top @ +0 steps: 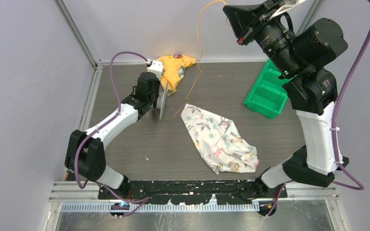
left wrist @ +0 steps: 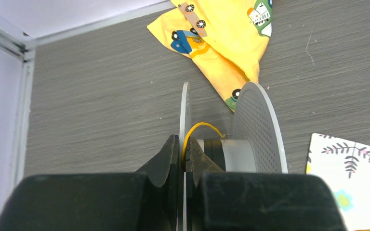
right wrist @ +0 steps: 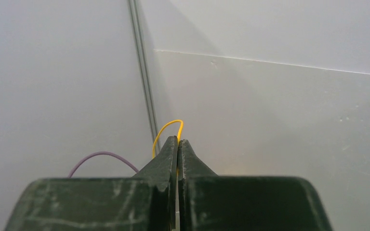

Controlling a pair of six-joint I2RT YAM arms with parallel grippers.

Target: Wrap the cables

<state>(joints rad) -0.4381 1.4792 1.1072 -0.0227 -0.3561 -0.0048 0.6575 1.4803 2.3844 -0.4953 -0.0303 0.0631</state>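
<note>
Two grippers are both closed. The left gripper (left wrist: pixel 184 144), left of centre in the top view, clamps one thin rim of the upright spool (left wrist: pixel 256 120). The right gripper (right wrist: pixel 178 142), raised at the upper right, pinches the cable (top: pixel 200 48). That thin yellow cable drops along the back wall to the worktop (top: pixel 144 144), passes the yellow cloth (top: pixel 173 67) and reaches the spool's hub.
</note>
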